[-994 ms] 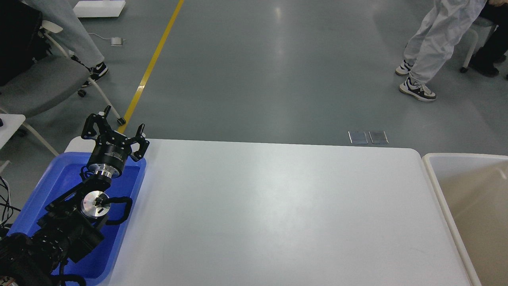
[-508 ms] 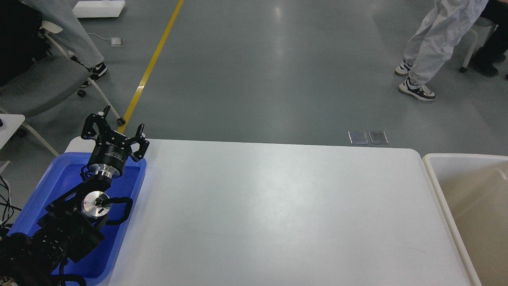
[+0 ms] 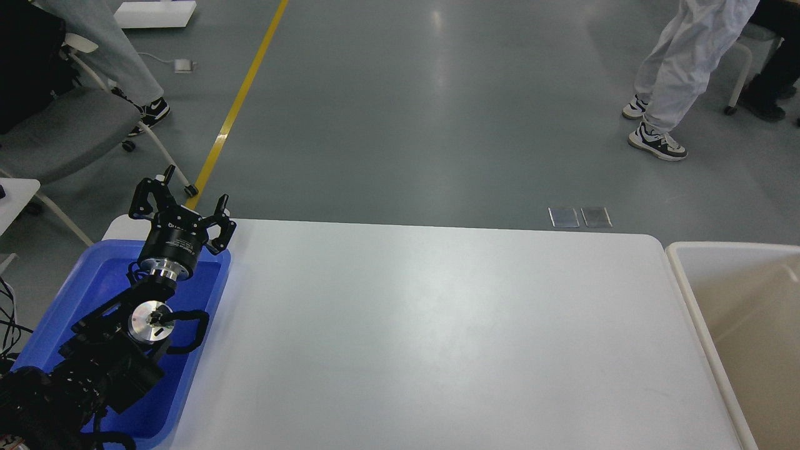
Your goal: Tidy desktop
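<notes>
The desktop point(image 3: 437, 337) is a large plain white tabletop with rounded corners, filling the middle of the head view; nothing lies on its bare surface. My left gripper point(image 3: 195, 189) is open and empty, its fingers point(image 3: 221, 205) spread, held above the far end of the blue tray point(image 3: 75, 294) at the desktop's left edge. My left arm runs down over the tray to the bottom left corner. My right gripper and arm are out of view.
A beige-white tub point(image 3: 737, 312) stands past the desktop's right edge. A grey office chair point(image 3: 56, 137) and a seated person's leg are at the far left. A person in white trousers point(image 3: 681, 69) stands at the far right. A yellow floor line point(image 3: 240, 100) runs behind.
</notes>
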Robot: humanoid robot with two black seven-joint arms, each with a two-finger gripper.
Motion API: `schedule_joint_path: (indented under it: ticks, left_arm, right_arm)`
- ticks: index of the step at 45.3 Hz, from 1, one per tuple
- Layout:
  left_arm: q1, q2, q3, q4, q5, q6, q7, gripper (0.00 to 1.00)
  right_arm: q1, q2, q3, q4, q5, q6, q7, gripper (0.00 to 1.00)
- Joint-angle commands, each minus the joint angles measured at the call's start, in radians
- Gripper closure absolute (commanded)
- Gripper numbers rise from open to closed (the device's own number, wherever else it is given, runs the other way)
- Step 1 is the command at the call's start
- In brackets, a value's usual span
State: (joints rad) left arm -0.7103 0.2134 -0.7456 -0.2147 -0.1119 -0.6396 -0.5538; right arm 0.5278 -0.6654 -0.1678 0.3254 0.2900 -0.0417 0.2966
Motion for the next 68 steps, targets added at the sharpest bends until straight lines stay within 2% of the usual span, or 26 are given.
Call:
schedule_joint_path:
  ticks: [1,7,32,33,34,35,36,46,68]
  left_arm:
    - [0.0,0.0,0.0,0.0,0.0,0.0,0.0,0.0]
    - [0.0,0.0,0.0,0.0,0.0,-0.002,0.0,0.0]
    - [0.0,0.0,0.0,0.0,0.0,-0.002,0.0,0.0]
    - [0.0,0.0,0.0,0.0,0.0,0.0,0.0,0.0]
    - [0.0,0.0,0.0,0.0,0.0,0.0,0.0,0.0]
    - [0.0,0.0,0.0,0.0,0.0,-0.002,0.0,0.0]
    - [0.0,0.0,0.0,0.0,0.0,0.0,0.0,0.0]
    - [0.0,0.0,0.0,0.0,0.0,0.0,0.0,0.0]
    - [0.0,0.0,0.0,0.0,0.0,0.0,0.0,0.0]
  right_arm:
    - [0.004,0.135,0.036,-0.238,-0.023,0.014,-0.065,1.0]
    - [0.077,0.159,0.033,-0.255,-0.025,0.0,-0.085,1.0]
    - [0.07,0.168,0.037,-0.256,-0.025,-0.001,-0.085,1.0]
    - [0.07,0.168,0.036,-0.256,-0.025,-0.001,-0.085,0.9]
    - [0.069,0.168,0.036,-0.256,-0.025,-0.001,-0.085,0.75]
    - [0.069,0.168,0.036,-0.256,-0.025,-0.001,-0.085,0.54]
    - [0.066,0.168,0.036,-0.256,-0.025,-0.003,-0.085,0.04]
    - [0.066,0.168,0.036,-0.256,-0.025,0.0,-0.085,0.0]
    - [0.078,0.176,0.037,-0.256,-0.095,0.0,-0.082,0.0]
